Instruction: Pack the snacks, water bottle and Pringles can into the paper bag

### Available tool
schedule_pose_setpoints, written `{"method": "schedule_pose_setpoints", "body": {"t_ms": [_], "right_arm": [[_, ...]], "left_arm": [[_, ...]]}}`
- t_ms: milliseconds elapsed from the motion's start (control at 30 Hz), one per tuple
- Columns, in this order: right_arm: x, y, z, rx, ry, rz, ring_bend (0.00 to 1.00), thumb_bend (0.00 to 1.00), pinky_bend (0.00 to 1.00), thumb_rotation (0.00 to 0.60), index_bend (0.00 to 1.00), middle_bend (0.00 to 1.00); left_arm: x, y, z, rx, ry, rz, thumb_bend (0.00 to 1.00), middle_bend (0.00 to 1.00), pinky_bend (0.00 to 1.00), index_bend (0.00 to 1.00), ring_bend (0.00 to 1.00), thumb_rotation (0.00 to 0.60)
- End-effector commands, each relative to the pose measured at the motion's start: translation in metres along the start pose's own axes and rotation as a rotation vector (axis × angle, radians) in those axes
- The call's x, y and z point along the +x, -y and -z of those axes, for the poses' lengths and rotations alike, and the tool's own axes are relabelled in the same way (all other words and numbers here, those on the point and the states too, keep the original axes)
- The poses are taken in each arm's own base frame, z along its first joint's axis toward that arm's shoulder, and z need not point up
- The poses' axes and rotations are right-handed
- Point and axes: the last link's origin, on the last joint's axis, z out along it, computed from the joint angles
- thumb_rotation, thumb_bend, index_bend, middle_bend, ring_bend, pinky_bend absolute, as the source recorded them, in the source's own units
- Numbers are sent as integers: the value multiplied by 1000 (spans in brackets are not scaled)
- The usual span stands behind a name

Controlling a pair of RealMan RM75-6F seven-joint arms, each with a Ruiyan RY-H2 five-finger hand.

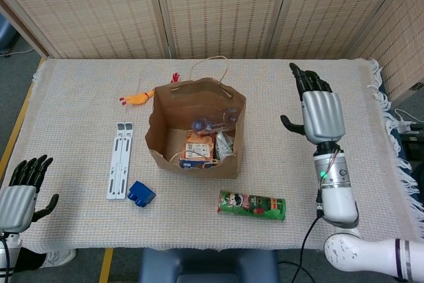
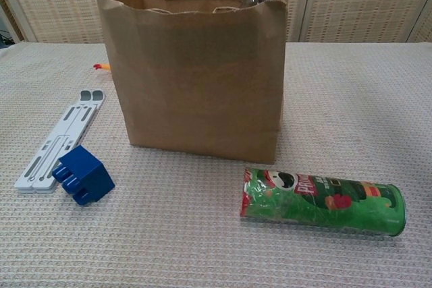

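- The counter (image 1: 344, 97), under a woven cream cloth with a fringe at the right end, fills both views.
- The paper bag (image 1: 197, 130) stands upright and open near the middle of the counter; its string handles rise at the far rim, and the chest view shows its plain brown front face (image 2: 196, 72).
- The right hand (image 1: 320, 109) hangs above the counter well to the right of the bag, back of the hand up, fingers (image 1: 306, 79) fairly straight and close together with the thumb out to the side, holding nothing.
- The left hand (image 1: 20, 193) sits over the counter's near left corner, fingers (image 1: 30, 169) spread apart and empty.
- The Pringles can (image 1: 252, 204), green, lies on its side on the cloth just in front of the bag's right corner and apart from it; in the chest view (image 2: 322, 200) its lid end points left.
- A white folding stand (image 1: 120, 160) lies flat, left of the bag, its long side running toward the robot.
- The water bottle (image 1: 213, 122), clear plastic, lies tilted inside the bag toward the far right side.
- A snack pack (image 1: 198, 149) with orange and brown print rests on the bag floor, and a silvery snack packet (image 1: 224, 144) stands beside it against the right wall.
- A blue block (image 1: 141, 193) sits on the cloth just beside the near end of the stand.
- A yellow rubber chicken (image 1: 136, 99) with red feet lies behind the bag's left corner.
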Motion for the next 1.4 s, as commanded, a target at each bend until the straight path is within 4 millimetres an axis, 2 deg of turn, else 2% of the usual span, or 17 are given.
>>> {"method": "schedule_pose_setpoints", "body": {"t_ms": [33, 167, 267, 400, 500, 700, 900, 1233, 1300, 1400], "right_arm": [[-11, -52, 29, -49, 177, 62, 96, 118, 219, 600, 0, 154], [-26, -79, 51, -1, 396, 185, 95, 78, 205, 600, 0, 154], [-38, -84, 65, 79, 519, 269, 79, 53, 183, 600, 0, 149], [-57, -75, 82, 187, 612, 278, 55, 33, 149, 600, 0, 139], [-73, -60, 97, 272, 648, 259, 45, 17, 139, 600, 0, 132], [-101, -42, 117, 344, 718, 211, 34, 0, 126, 600, 0, 112], [-129, -35, 127, 364, 739, 258, 34, 0, 126, 600, 0, 112], [-179, -14, 131, 340, 742, 291, 40, 0, 129, 600, 0, 112], [-190, -10, 132, 328, 748, 298, 57, 0, 155, 600, 6, 112], [-196, -7, 133, 318, 744, 298, 150, 38, 285, 600, 98, 155]], "left_arm": [[0, 0, 0, 1, -2, -2, 374, 0, 0, 22, 0, 600], [0, -1, 0, 5, -4, -7, 373, 0, 0, 22, 0, 600], [0, -1, 0, 9, -6, -9, 374, 0, 0, 22, 0, 600], [-1, -1, 0, 12, -8, -11, 373, 0, 0, 22, 0, 600], [0, -1, 0, 12, -8, -9, 373, 0, 0, 22, 0, 600], [0, -1, 0, 11, -7, -6, 373, 0, 0, 22, 0, 600], [0, -1, 0, 10, -7, -4, 373, 0, 0, 22, 0, 600], [0, -1, 0, 8, -6, -5, 373, 0, 0, 22, 0, 600], [0, 0, 0, 7, -5, -4, 374, 0, 0, 22, 0, 600], [0, 0, 0, 6, -4, -2, 373, 0, 0, 22, 0, 600]]}}
